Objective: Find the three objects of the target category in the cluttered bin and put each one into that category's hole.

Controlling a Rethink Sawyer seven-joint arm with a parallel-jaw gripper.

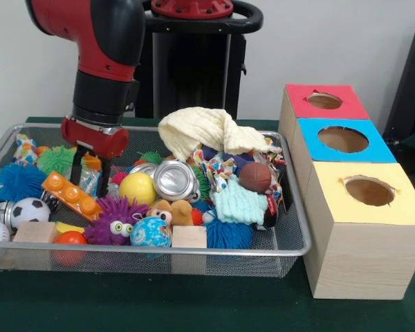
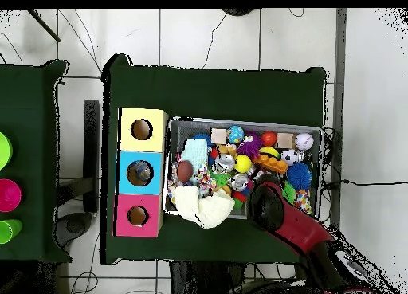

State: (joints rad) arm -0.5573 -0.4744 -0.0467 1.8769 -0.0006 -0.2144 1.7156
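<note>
A: Where was the end effector (image 1: 90,168) positioned?

B: At the left of the front view, lowered into the wire bin (image 1: 290,238). Its two dark fingers (image 1: 76,166) stood fully open, straddling a clear bottle with an orange cap (image 1: 91,173). Contact with the bottle could not be confirmed.

A: What lay nearest to it?

B: An orange toy brick (image 1: 71,196) just below the fingers, a green spiky ball (image 1: 55,159) to the left, and a yellow ball (image 1: 137,187) to the right.

A: What else did the bin hold?

B: A cream cloth (image 1: 204,131) heaped at the upper centre, a silver can (image 1: 174,180) below it, a small brown football (image 1: 254,177) to the right, and a purple fuzzy toy with eyes (image 1: 115,221) at the lower front rim, beside a wooden block (image 1: 189,236).

A: Where were the category holes?

B: In three boxes at the right of the front view, just beside the bin on the green desk (image 1: 159,304): red box (image 1: 324,102) uppermost, blue box (image 1: 342,140) in the middle, yellow box (image 1: 369,191) lowest. Each had one round hole in its top.
</note>
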